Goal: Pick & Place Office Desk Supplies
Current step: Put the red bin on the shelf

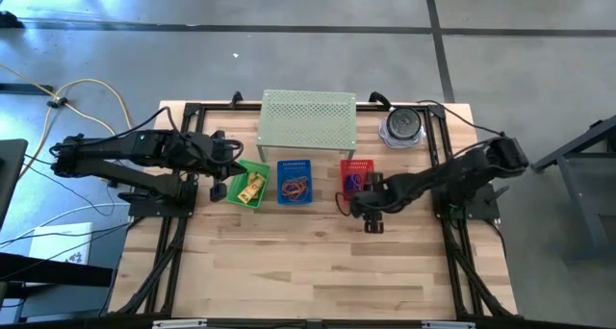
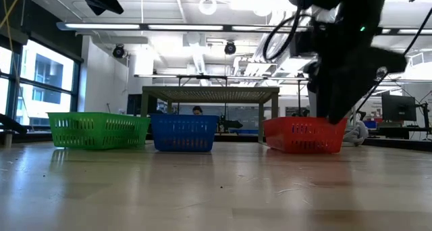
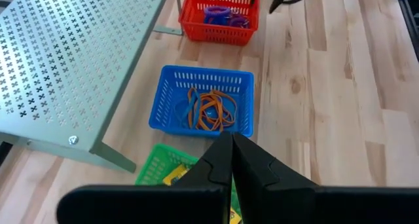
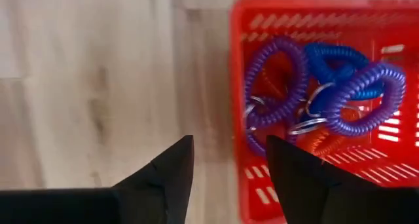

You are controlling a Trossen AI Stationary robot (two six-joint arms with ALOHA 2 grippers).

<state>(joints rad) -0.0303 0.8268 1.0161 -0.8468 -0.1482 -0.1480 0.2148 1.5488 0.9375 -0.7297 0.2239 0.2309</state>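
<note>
Hovering at front-right corner of red basket (image 1: 355, 177): right gripper (image 4: 229, 160), fingers parted, holding nothing, one finger over basket rim, other over bare table (image 1: 318, 262). Purple and blue coil loops (image 4: 314, 86) with metal rings lie inside red basket. Orange and blue bands (image 3: 208, 111) lie in blue basket (image 3: 204, 101). Yellow packets (image 1: 252, 187) in green basket (image 1: 246, 185). Left gripper (image 3: 232, 152) pressed closed, empty, above green basket. Green perforated shelf (image 1: 308, 118) behind baskets.

A: Premises, type?
B: Robotics lab or industrial workshop. Evidence: polished concrete floor (image 1: 289, 7), exposed ceiling ducts (image 2: 202, 55) with strip lighting, loose floor cables (image 1: 87, 98), black-framed butcher-block tabletop (image 1: 308, 262).
</note>
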